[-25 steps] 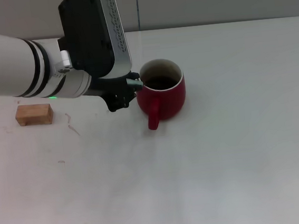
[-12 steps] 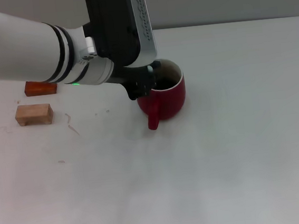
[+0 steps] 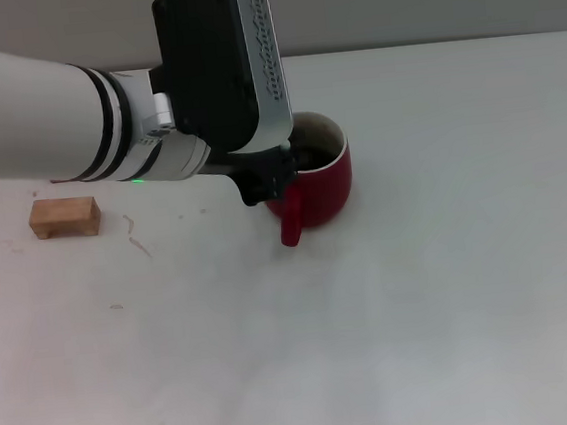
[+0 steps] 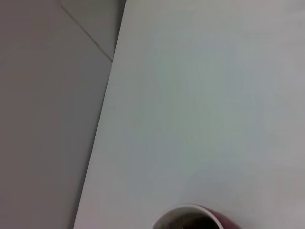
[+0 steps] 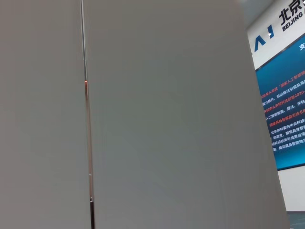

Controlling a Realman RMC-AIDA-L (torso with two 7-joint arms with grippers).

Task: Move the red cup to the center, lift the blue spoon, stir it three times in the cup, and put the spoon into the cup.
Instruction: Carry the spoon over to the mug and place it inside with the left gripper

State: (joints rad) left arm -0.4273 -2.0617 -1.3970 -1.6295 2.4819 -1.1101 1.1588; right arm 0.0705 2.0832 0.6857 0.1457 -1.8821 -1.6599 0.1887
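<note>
— So, operator, where does your left tool sit?

— You have it low over the near-left rim of the red cup, which stands upright on the white counter, handle toward the camera.

— Is it gripping anything?

— You cannot tell; the black wrist housing hides the fingertips, and the blue spoon does not show in any view.

— What else do you see?

— A tan wooden block lies well to the left of the cup. Your left wrist view catches only the cup's white rim. The right arm is out of the head view, its camera facing a grey wall.
</note>
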